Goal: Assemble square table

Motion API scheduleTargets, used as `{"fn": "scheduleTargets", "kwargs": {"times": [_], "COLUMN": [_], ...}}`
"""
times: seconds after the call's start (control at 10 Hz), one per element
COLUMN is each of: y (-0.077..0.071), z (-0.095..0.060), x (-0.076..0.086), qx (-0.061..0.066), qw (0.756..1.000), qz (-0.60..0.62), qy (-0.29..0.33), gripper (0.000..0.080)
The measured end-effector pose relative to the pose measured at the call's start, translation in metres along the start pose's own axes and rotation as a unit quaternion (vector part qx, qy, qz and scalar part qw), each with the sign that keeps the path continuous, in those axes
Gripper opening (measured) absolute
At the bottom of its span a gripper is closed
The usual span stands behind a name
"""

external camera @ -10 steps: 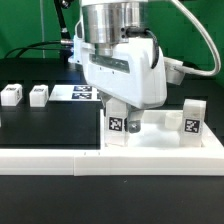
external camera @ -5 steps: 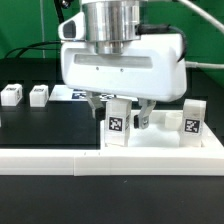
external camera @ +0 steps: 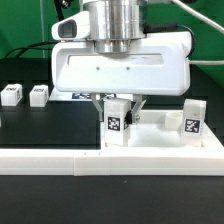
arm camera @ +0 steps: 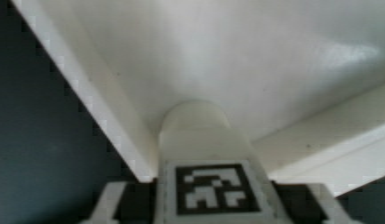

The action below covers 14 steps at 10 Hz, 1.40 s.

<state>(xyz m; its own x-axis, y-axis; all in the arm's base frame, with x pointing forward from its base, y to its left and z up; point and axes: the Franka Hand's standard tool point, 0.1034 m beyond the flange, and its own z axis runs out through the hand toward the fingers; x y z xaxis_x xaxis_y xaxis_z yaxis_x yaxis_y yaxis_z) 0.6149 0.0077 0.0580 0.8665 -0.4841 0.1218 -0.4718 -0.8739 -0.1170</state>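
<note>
The square table's white top [external camera: 160,138] lies flat toward the exterior view's right. One white leg [external camera: 117,124] stands upright at its near left corner, tag facing the camera. My gripper [external camera: 117,108] has come straight down over this leg, with one finger against each side of it. In the wrist view the leg [arm camera: 207,140] fills the gap between the fingers [arm camera: 128,202], its tag showing, with the top's surface [arm camera: 260,60] beyond. A second leg [external camera: 193,118] stands at the top's right end. Two more legs [external camera: 11,95] [external camera: 39,94] sit at the far left.
A long white rail [external camera: 100,160] runs along the front edge, just before the top. The marker board [external camera: 78,93] lies behind the gripper on the black mat. The gripper body hides most of the middle of the scene.
The gripper has turned square to the camera over the leg, and its fingers have drawn in from wide open to touch the leg's sides. The leg stands where it was.
</note>
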Motion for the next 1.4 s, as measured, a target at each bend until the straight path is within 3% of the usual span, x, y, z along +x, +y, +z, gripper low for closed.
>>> {"fn": "scheduleTargets", "kwargs": {"times": [0.3, 0.5, 0.7, 0.8, 0.9, 1.0, 1.1, 1.3, 1.4], "y": [0.0, -0.002, -0.006, -0.007, -0.006, -0.001, -0.002, -0.004, -0.004], "z": [0.0, 0.001, 0.003, 0.004, 0.004, 0.004, 0.004, 0.005, 0.005], "x": [0.0, 0.003, 0.005, 0.008, 0.01, 0.012, 0.01, 0.009, 0.009], "qx": [0.001, -0.008, -0.034, -0.051, -0.049, -0.046, -0.054, -0.057, -0.056], "qw": [0.994, 0.968, 0.911, 0.861, 0.813, 0.782, 0.755, 0.735, 0.741], "qz": [0.112, 0.249, 0.408, 0.502, 0.573, 0.614, 0.647, 0.67, 0.664], "qy": [0.0, -0.012, -0.043, -0.066, -0.086, -0.093, -0.089, -0.085, -0.085], "gripper": [0.0285, 0.0285, 0.0285, 0.0285, 0.0285, 0.0283, 0.0281, 0.03, 0.03]}}
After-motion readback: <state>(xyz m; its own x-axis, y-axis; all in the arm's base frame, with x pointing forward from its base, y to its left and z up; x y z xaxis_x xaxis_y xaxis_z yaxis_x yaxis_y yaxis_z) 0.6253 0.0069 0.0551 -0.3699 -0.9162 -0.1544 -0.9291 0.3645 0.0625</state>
